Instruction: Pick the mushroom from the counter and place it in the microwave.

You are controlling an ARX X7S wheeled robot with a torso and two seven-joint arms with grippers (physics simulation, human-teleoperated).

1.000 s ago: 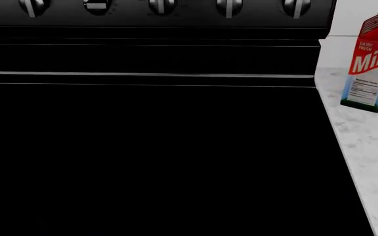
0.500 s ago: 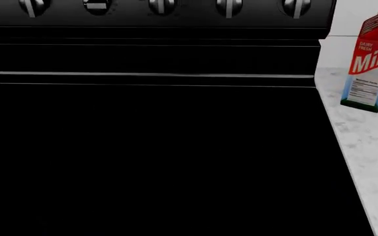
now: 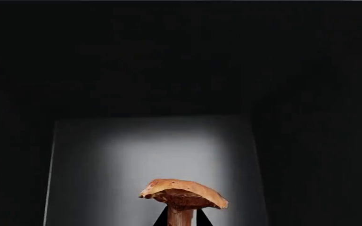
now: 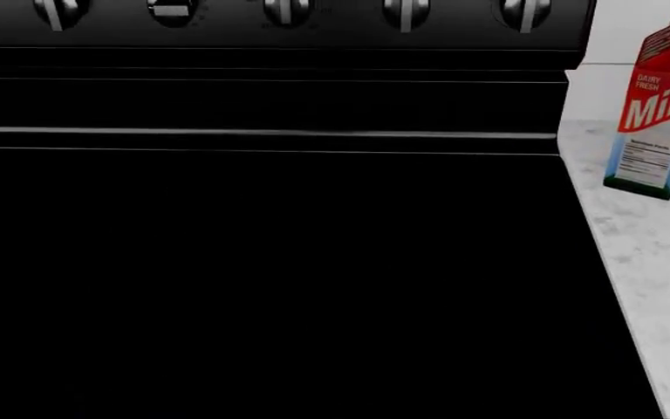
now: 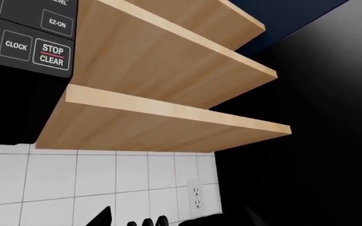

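Between our left gripper's (image 3: 181, 220) two dark fingertips (image 3: 161, 219), at the bottom edge of the left wrist view, sits the mushroom (image 3: 183, 194). Its thin tan stem is pinched by the tips, w/ the reddish-brown cap spread just above them, so this gripper is clenched on the mushroom. Behind the cap is a pale grey lit panel (image 3: 149, 155), framed on all sides by very dark walls; we can't tell from this view exactly what that dark space is, or whether the mushroom touches anything besides the fingertips.

From the head view we see mostly the black stove (image 4: 265, 262): a row of metal knobs (image 4: 287, 10) along the top edge, thin horizontal lines below them. To the right runs a strip of the white marbled counter (image 4: 649, 253), w/ a red, white & blue milk carton (image 4: 658, 109) standing upright on it near the white tiled wall. Neither arm nor the mushroom shows in this view.

The right wrist view looks up at three light wooden shelves (image 5: 168, 94) stacked one above the other. Beside them is a black button panel (image 5: 27, 42) w/ labels incl. "CLOCK" & "STOP CLEAR". Below is a white tiled wall (image 5: 74, 183) w/ a power outlet (image 5: 197, 197). Only small dark bits of our right gripper (image 5: 130, 219) poke in at the picture's edge; we can't tell if its fingers are apart or together.
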